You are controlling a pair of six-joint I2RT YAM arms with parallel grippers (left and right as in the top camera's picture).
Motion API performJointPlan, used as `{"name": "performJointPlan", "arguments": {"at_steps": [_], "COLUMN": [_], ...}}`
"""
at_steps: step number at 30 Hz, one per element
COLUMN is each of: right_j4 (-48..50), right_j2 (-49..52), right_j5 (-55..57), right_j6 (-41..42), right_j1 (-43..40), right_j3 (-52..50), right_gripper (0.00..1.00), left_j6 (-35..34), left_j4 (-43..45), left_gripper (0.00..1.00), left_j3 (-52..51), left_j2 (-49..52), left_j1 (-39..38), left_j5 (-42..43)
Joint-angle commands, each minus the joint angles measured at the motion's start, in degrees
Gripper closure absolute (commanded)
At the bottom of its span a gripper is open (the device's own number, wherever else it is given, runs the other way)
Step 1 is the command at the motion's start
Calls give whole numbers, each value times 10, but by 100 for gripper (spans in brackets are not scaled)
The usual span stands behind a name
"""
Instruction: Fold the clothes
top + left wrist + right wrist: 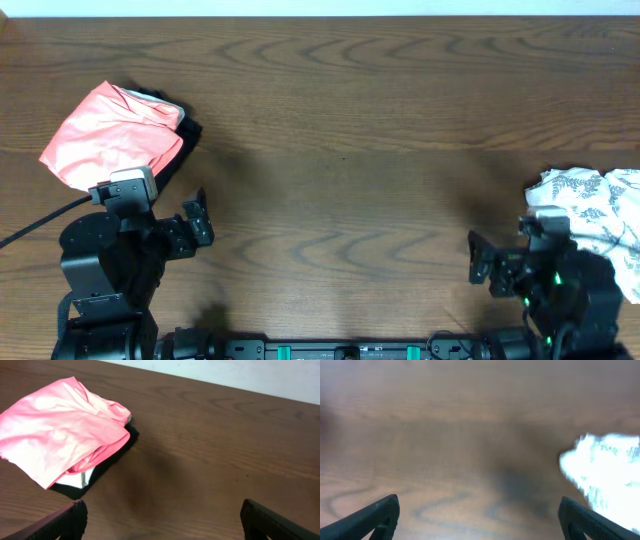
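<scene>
The salmon-pink garment (110, 135) lies in a folded bundle at the table's far left, on top of other cloth. It fills the upper left of the left wrist view (60, 435). My left gripper (192, 225) is open and empty, just right of and nearer than the bundle; in its wrist view its jaws (162, 517) are spread over bare wood. My right gripper (482, 265) is open and empty at the near right, with its jaws (479, 512) over bare wood. No lettering print shows.
A white garment (80, 479) and a black one (117, 457) lie under the pink bundle. A white cloth with grey leaf print (595, 215) lies crumpled at the right edge, beside the right arm; it also shows in the right wrist view (605, 467). The table is dark wood (340, 150).
</scene>
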Motion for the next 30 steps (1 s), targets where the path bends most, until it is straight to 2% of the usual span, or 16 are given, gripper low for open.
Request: {"name": "performJointPlan", "arguments": {"at_steps": [1,8,26,30], "right_j4": [30,170,588,580], "right_j2": [-74,-210,-208,-209], "right_j5": [1,-1,22,70], "right_j6": [-42,-45,-152,-153], "right_j1": [-1,-3,-7,-23], "right_j3": [-49,-180,-422,-424], "right_gripper": [1,1,1,1], "left_j6": [-5,-5,-5,-5], "left_j4": [-2,-2,-2,-2], "left_gripper": [2,2,2,2], "left_j3": [-2,-2,-2,-2], "left_j2": [2,2,2,2], "left_j1": [-2,-2,-2,-2], "left_j5": [6,6,6,6]}}
